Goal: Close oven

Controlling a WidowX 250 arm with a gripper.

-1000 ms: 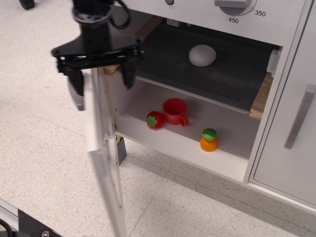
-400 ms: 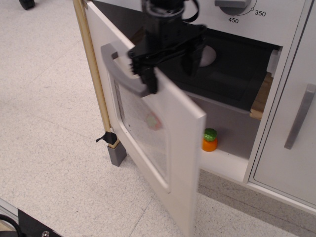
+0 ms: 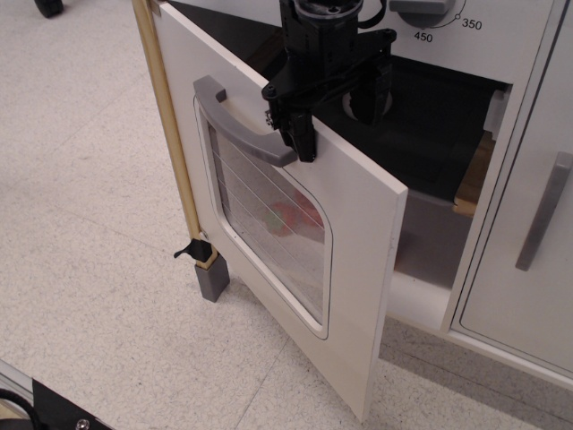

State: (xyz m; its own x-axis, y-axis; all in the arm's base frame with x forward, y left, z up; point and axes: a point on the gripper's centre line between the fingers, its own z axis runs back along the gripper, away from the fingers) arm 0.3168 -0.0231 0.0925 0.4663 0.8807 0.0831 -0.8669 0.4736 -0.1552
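Observation:
The white oven (image 3: 501,36) has its door (image 3: 358,260) swung partway across the opening, still ajar at the right. The door has a wire-lined clear window (image 3: 260,210) and a curved grey handle (image 3: 240,124). My black gripper (image 3: 338,115) is open and straddles the door's top edge just right of the handle. One finger (image 3: 302,136) is in front of the door and the other (image 3: 378,90) is behind it. The dark tray (image 3: 439,134) shows inside the oven.
A red cup and strawberry (image 3: 288,215) show through the window. The plain white cabinet door (image 3: 519,287) with a straight grey bar handle (image 3: 547,210) stands at the right. A wooden post (image 3: 166,134) with a grey foot (image 3: 213,279) stands at the left. A temperature knob (image 3: 421,7) is above.
The door has swung from edge-on and wide open to mostly across the opening. My gripper moved right with its top edge. The orange toy is now hidden, and the white egg is partly hidden.

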